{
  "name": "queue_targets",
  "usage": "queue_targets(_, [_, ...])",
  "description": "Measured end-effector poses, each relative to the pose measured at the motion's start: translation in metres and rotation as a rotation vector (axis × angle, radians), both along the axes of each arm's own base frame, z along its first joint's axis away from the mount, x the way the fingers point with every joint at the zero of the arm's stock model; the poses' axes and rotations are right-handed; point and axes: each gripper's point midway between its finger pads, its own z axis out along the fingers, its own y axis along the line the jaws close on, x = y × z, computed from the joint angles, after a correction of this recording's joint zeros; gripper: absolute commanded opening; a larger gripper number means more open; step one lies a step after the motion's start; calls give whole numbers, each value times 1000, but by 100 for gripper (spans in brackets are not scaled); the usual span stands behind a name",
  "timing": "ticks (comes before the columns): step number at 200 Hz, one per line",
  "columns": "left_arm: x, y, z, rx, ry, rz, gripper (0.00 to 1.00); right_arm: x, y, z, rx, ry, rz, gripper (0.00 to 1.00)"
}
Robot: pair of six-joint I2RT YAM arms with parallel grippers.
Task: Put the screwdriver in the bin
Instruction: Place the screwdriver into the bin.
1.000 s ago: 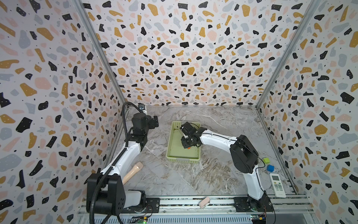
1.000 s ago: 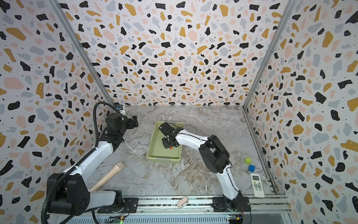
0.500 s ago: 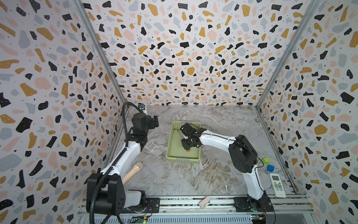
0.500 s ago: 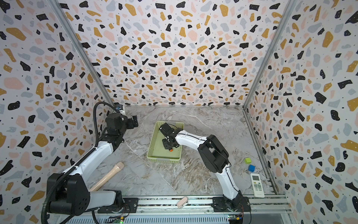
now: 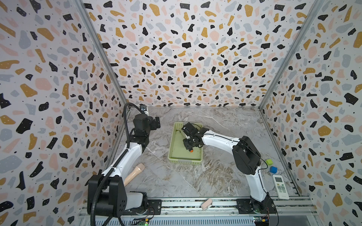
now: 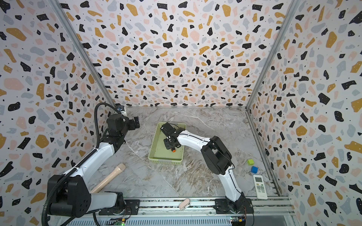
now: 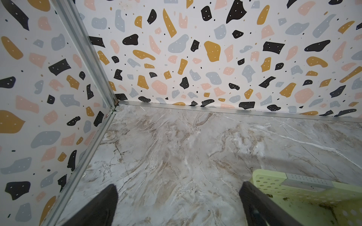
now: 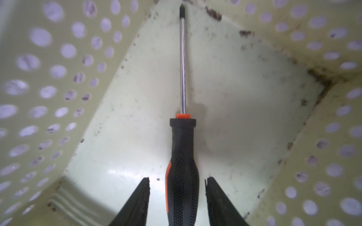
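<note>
- Looking down in both top views, we find the bin (image 5: pixel 185 161) (image 6: pixel 164 161) near the middle of the marble table (image 5: pixel 215 176); the right arm reaches over it from the right, its wrist low inside the walls.
- We locate the screwdriver (image 8: pixel 182 156) inside the bin, lying along the solid floor; its thin shaft runs towards the foot of a perforated wall, and in a top view only its orange cap (image 5: pixel 191 150) shows from beneath the wrist, pointing towards the near end of the bin.
- We read the right gripper (image 8: pixel 177 179) as parted; the wrist view shows one dark finger (image 8: pixel 137 203) on each side of the black handle, with a clear strip of pale floor between each finger and the handle, so nothing is clamped.
- We place the left gripper (image 7: pixel 178 184) above bare table, just beside the bin's far left corner (image 7: pixel 274 187); its jaws stand wide apart with only marble between them.
- We note, well apart from the bin, a beige cylinder (image 5: pixel 135 174) beside the left arm; a green cube (image 5: pixel 269 162), a blue cube (image 5: pixel 273 169) and a white remote control (image 5: pixel 280 186) sit along the right wall.
</note>
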Motion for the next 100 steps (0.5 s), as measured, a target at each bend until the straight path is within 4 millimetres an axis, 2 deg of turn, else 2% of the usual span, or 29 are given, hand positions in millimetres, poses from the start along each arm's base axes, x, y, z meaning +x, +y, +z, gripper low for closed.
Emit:
queue_targets(14, [0, 0, 0, 0, 0, 0, 99, 5, -1, 26, 34, -35, -3, 53])
queue_targets(35, [0, 0, 0, 0, 0, 1, 100, 8, -7, 79, 108, -107, -7, 59])
queue_targets(55, [0, 0, 0, 1, 0, 2, 100, 15, -25, 133, 188, -192, -37, 65])
queue_targets(66, [0, 0, 0, 1, 0, 2, 100, 19, -43, 159, 226, -240, -65, 68])
queue_targets(79, [0, 0, 0, 1, 0, 2, 100, 20, -66, 176, 250, -285, -94, 73])
queue_targets(100, [0, 0, 0, 1, 0, 2, 99, 19, -110, 181, 262, -325, -151, 82])
